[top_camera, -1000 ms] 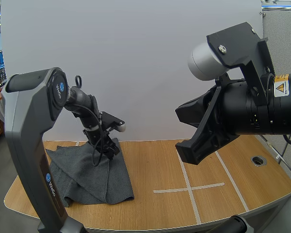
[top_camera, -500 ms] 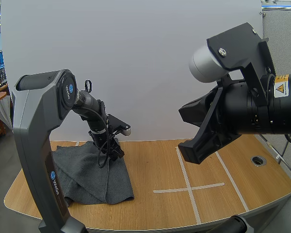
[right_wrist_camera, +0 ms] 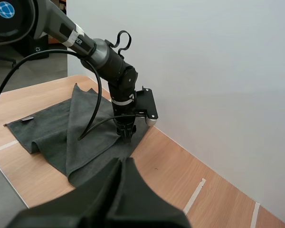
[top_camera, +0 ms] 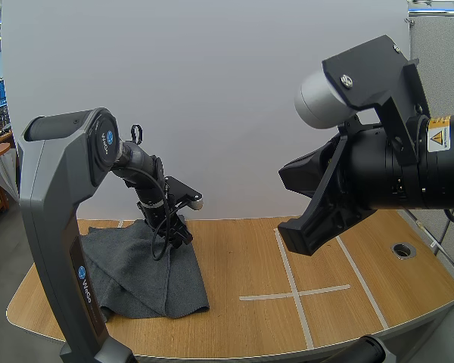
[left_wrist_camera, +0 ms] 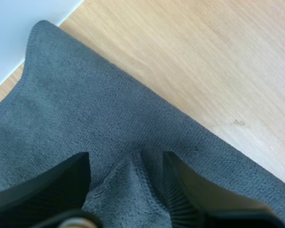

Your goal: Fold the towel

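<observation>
Right gripper point(right_wrist_camera: 124, 164): black fingers pressed together into one dark wedge, holding nothing, raised above the right side of the light wooden table point(top_camera: 242, 249).
White tape cross point(top_camera: 295, 293): flat on the table's right half.
Towel point(top_camera: 136, 272): dark grey cloth, rumpled and partly doubled over, lying on the table's left side.
Left gripper point(left_wrist_camera: 126, 164): down on the towel's far right edge, black fingers apart, tips pressed into the cloth, a small ridge of cloth raised between them.
</observation>
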You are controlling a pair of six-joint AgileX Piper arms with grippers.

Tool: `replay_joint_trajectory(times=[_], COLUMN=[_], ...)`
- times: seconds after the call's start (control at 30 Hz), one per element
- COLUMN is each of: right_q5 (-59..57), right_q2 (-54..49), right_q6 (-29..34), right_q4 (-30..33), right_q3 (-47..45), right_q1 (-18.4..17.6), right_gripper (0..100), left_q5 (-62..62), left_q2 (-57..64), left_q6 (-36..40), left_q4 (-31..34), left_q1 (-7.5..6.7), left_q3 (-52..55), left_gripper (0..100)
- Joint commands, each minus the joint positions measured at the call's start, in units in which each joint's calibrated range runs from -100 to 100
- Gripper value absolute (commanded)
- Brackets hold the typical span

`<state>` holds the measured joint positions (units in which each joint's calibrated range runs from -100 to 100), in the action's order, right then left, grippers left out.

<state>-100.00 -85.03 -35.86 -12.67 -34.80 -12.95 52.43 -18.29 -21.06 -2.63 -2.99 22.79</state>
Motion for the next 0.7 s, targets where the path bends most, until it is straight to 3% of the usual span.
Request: replay_joint_trajectory(times=[0.0,0.57,0.67], right_q5=[0.0,0.0,0.0], right_q2=[-0.51,-0.51,-0.51], right_q6=[0.11,0.11,0.11], right_q4=[0.48,0.48,0.48], right_q3=[0.06,0.06,0.06], right_q1=[0.1,0.1,0.1], right_gripper=[0,0,0], left_q5=[-1.02,2.26,2.26], left_q2=[-1.22,-1.5,-1.94], left_q6=[1.61,2.45,2.45], left_q4=[1.25,1.26,1.26], left_q1=[0.01,0.01,0.01], left_q3=[-0.59,-1.97,-1.97], left_gripper=[74,74,66])
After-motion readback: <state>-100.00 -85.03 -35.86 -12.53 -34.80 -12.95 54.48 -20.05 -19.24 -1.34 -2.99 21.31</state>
